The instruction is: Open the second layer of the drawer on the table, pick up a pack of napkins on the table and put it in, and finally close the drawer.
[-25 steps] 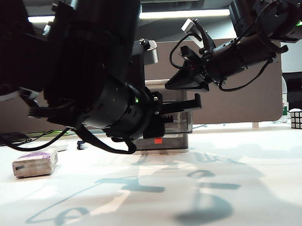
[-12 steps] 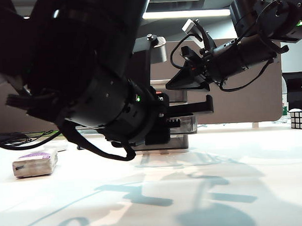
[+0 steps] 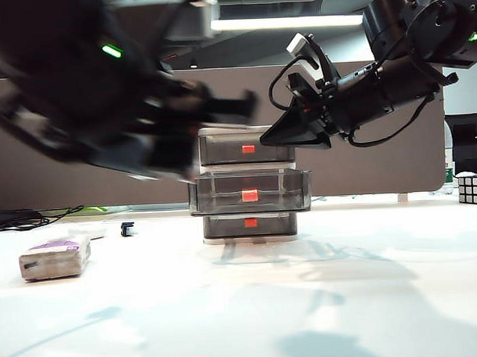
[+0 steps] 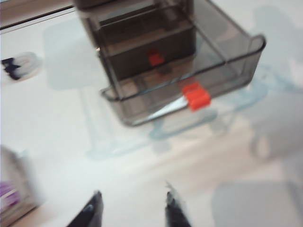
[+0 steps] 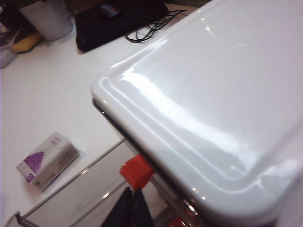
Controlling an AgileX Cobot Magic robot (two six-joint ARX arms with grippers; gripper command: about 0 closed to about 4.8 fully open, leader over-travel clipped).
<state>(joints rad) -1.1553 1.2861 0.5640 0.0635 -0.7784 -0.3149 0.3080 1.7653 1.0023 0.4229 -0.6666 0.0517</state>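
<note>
The soft beige purple-topped pack of napkins (image 3: 56,258) is seen on the white table (image 3: 321,301), beside the left gripper (image 4: 131,210), whose jaws stand apart, empty. Beyond them, the smoky translucent second layer (image 3: 250,191) is pulled out. The right gripper (image 5: 131,208), jaws together, is poised at the white-framed drawer (image 3: 249,186) top.

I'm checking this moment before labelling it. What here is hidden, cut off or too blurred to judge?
- Left gripper: motion-blurred in the exterior view; left wrist view shows only its fingertips, apart and empty.
- Right gripper: right wrist view cuts it off; what its closed tips touch is unclear.
- Pack of napkins: cut off and blurred in left wrist view.
- Second layer: rear hidden inside the drawer.
</note>
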